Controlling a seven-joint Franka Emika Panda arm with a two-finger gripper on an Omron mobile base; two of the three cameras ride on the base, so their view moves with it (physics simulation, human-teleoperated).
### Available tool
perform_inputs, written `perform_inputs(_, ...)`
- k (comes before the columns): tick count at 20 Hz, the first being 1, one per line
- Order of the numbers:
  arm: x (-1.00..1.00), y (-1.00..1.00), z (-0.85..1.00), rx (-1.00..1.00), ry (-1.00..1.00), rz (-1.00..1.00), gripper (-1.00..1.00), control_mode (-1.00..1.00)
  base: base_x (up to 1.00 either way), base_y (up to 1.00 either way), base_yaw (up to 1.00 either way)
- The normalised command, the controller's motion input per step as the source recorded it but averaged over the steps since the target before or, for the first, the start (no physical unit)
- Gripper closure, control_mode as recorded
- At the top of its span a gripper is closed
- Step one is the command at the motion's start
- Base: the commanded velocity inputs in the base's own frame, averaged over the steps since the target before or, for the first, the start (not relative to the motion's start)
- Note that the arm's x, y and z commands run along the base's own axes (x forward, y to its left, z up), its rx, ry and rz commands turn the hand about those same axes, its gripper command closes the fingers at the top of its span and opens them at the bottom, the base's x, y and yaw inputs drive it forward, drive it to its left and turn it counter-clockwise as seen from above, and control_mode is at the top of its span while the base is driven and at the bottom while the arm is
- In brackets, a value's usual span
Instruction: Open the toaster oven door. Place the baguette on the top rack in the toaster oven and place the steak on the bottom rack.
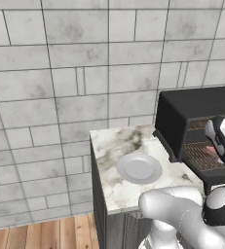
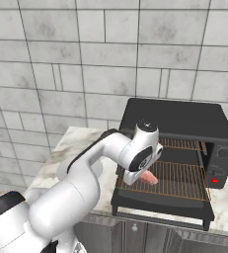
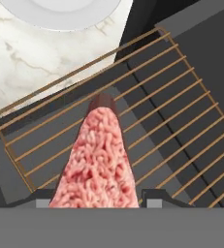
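Gripper point(image 3: 98, 201) closed on steak point(image 3: 98, 162), held between both fingertips, hanging just above pulled-out bottom rack point(image 3: 181, 116) of toaster oven point(image 2: 184, 121).

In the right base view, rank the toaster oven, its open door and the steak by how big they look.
1. toaster oven
2. toaster oven door, clearly smaller, though nearer the camera
3. steak, by far the smallest, hanging in the gripper over the pulled-out rack.

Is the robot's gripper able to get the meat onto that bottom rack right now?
Probably yes. The door hangs open, and the gripper, holding the steak, is already above the bare bottom rack, with nothing between.
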Motion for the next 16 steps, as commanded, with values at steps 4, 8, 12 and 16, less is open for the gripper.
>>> perform_inputs(4,0.16,-0.13,-0.17,0.00,0.00,0.00,1.00,-1.00,0.00,0.00,0.00)
perform_inputs(8,0.14,-0.14,-0.12,0.01,-0.01,0.00,1.00,-1.00,0.00,0.00,0.00)
perform_inputs(12,0.09,-0.03,-0.18,0.00,-0.05,0.00,1.00,-1.00,0.00,0.00,0.00)
perform_inputs(16,0.11,-0.04,-0.24,0.02,-0.04,-0.03,1.00,-1.00,0.00,0.00,0.00)
